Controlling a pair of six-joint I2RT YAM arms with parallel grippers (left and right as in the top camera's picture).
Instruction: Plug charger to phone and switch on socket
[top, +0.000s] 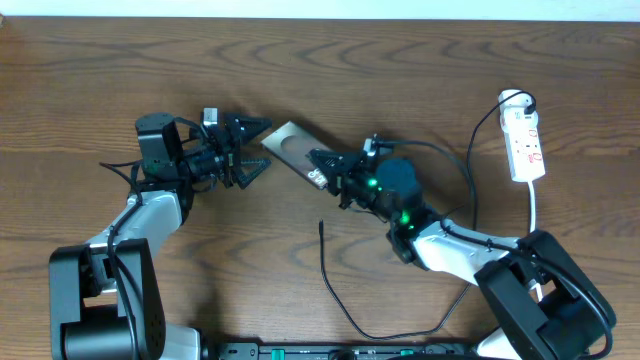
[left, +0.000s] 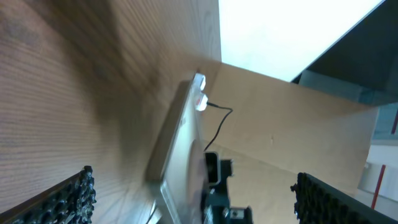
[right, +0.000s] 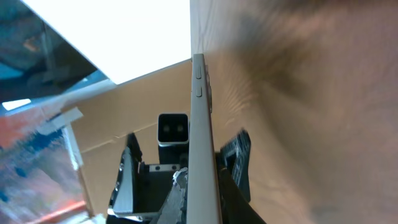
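Observation:
The phone is held slanted in the air above the middle of the table. My right gripper is shut on its right end, by the white strip. In the right wrist view the phone shows edge-on between the fingers. My left gripper is open and empty, its jaws facing the phone's left end. In the left wrist view the phone stands between the spread fingers. The charger cable's plug tip lies loose on the table below the phone. The white socket lies at the far right.
The charger cable loops toward the front edge and back up to the socket. The socket's white cord runs down past the right arm. The socket also shows small and far off in the left wrist view.

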